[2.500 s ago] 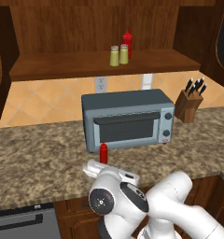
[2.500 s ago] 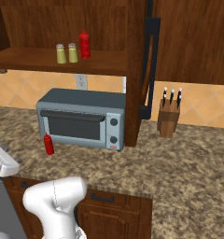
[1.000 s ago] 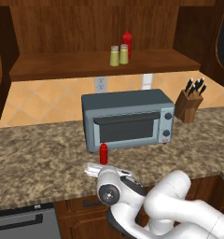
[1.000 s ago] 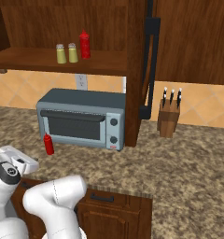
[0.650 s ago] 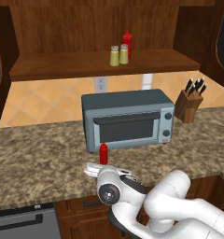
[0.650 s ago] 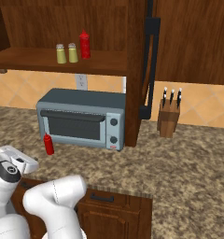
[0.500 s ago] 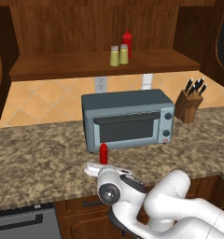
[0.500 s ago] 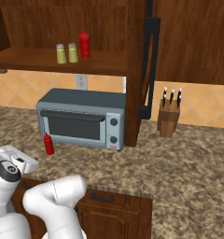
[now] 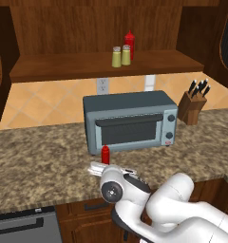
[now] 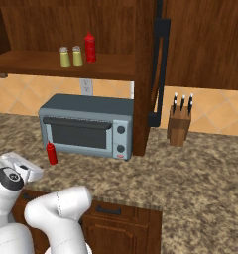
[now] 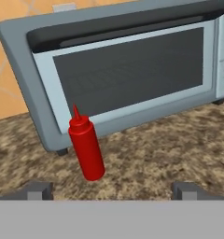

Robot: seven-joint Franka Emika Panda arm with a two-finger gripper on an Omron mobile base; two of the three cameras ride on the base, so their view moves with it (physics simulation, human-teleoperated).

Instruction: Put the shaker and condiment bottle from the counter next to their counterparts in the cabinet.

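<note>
The red condiment bottle (image 9: pixel 105 154) (image 10: pixel 52 153) stands upright on the counter just in front of the toaster oven's left corner. In the hand view the condiment bottle (image 11: pixel 87 149) sits left of centre, a short way beyond my fingertips (image 11: pixel 37 190). My gripper (image 9: pixel 98 169) (image 10: pixel 31 170) (image 11: pixel 111 191) hovers low over the counter's front edge, open and holding nothing. On the cabinet shelf (image 9: pixel 63 66) two yellow-green shakers (image 9: pixel 116 57) (image 10: pixel 65 57) stand side by side, with a second red bottle (image 9: pixel 129 43) (image 10: pixel 89 47) right behind them.
A grey toaster oven (image 9: pixel 130 121) (image 10: pixel 86 126) stands at the back of the granite counter (image 9: pixel 40 161). A wooden knife block (image 9: pixel 194 102) (image 10: pixel 179 126) is to its right. An open cabinet door with a black handle (image 10: pixel 158 64) hangs beside the oven.
Since the oldest frames my hand has dropped and swung forward toward the counter bottle. Over the last second it has hardly moved, and the bottle stays put.
</note>
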